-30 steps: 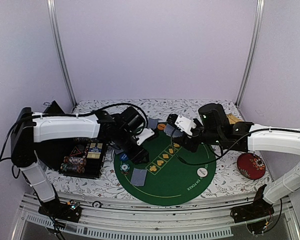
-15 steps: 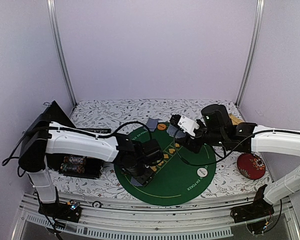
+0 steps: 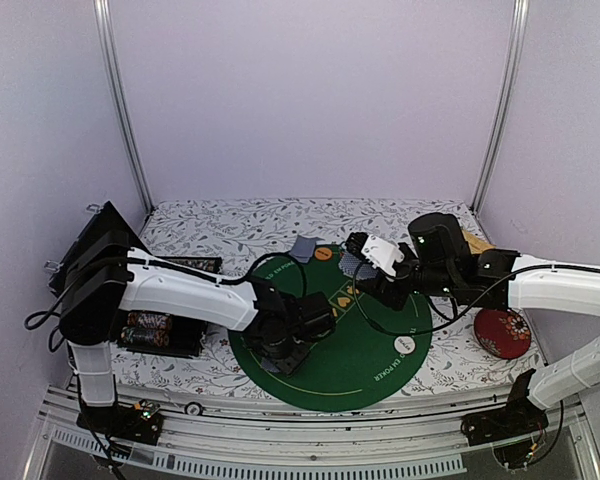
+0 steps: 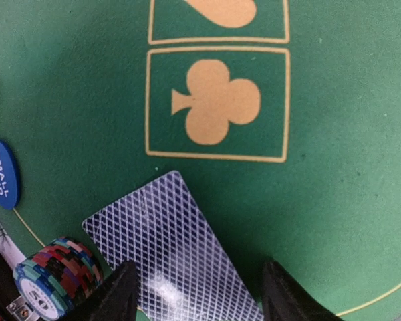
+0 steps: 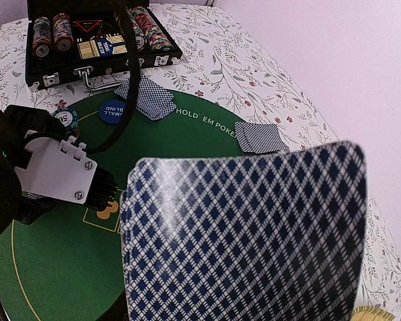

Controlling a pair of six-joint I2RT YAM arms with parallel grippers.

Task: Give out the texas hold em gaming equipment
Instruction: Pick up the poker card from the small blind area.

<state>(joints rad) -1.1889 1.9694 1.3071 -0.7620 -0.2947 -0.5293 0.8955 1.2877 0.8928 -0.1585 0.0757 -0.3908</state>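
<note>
In the left wrist view a grey-blue-backed playing card point(image 4: 177, 251) lies flat on the green mat. My left gripper point(image 4: 200, 301) is open low over it, one finger point(image 4: 117, 297) on each side of the card. A striped chip stack point(image 4: 53, 277) and the blue "small blind" disc point(image 4: 1, 175) lie to its left. My right gripper point(image 3: 362, 272) holds a deck of cards point(image 5: 247, 234) that fills its wrist view and hides its fingers. Two small piles of cards point(image 5: 147, 99) point(image 5: 260, 137) lie at the mat's far edge. An orange disc point(image 3: 323, 254) and a white disc point(image 3: 405, 345) lie on the mat.
The big green round felt mat point(image 3: 360, 360) lies centre front. An open black chip case point(image 3: 160, 328) stands on the left of the table and also shows in the right wrist view point(image 5: 93, 37). A red round dish point(image 3: 502, 331) sits at the right. Cables hang from both arms.
My left arm has shifted slightly towards the mat's front left and come down over the lone card. My right arm, still holding the deck, has shifted slightly right.
</note>
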